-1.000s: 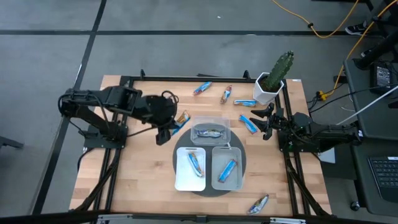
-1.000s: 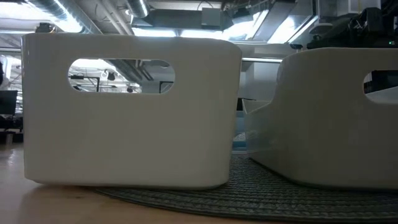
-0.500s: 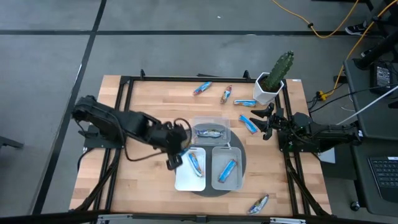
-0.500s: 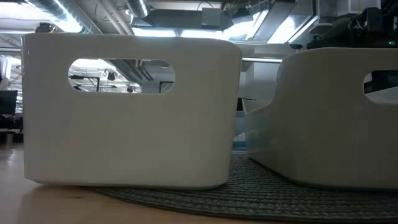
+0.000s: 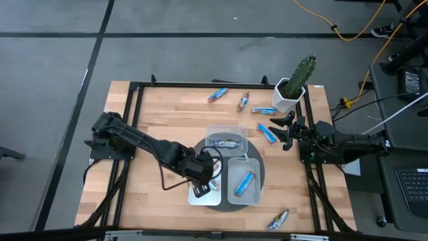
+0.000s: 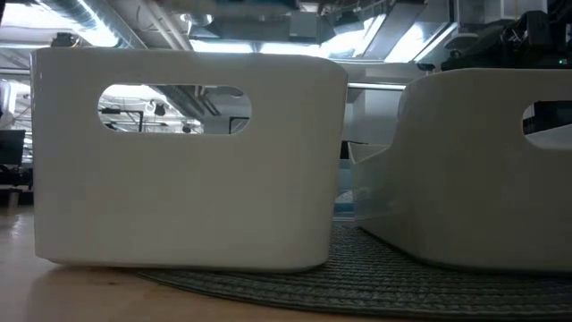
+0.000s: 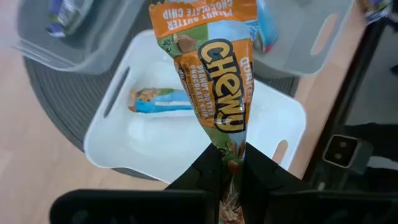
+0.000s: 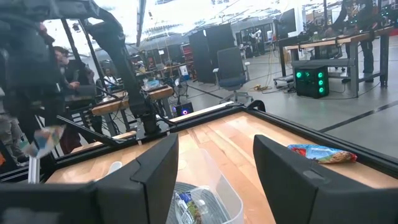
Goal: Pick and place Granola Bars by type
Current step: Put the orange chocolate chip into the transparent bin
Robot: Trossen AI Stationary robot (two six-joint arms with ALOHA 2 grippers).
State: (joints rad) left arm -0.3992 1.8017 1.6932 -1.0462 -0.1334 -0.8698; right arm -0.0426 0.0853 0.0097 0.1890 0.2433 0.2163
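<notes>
My left gripper (image 5: pixel 202 173) is shut on an orange-and-blue granola bar (image 7: pixel 214 74) above the white tray (image 5: pixel 195 194). A blue bar (image 7: pixel 163 99) lies in that tray. The grey tray (image 5: pixel 234 194) beside it holds a blue bar (image 5: pixel 244 181). The clear tray (image 5: pixel 235 130) farther back holds a silver bar (image 5: pixel 225 142). My right gripper (image 5: pixel 286 130) is open and empty at the table's right side. Its two fingers show wide apart in its wrist view (image 8: pixel 214 174). My left gripper pinches one end of the bar's wrapper (image 7: pixel 231 155) between its two fingers. The fingers point down toward the white tray. The rest of the bar reaches out past the fingertips, lifted clear above the tray.
The trays stand on a round dark mat (image 5: pixel 259 167). Loose bars lie at the table's far side (image 5: pixel 217 94), (image 5: pixel 243 101), (image 5: pixel 263 110), by my right gripper (image 5: pixel 267 134) and near the front edge (image 5: pixel 278 219). A potted cactus (image 5: pixel 294 84) stands at the far right.
My left gripper has carried the orange-and-blue bar from the table's left middle toward the near edge and the right. It now hangs over the white tray.
</notes>
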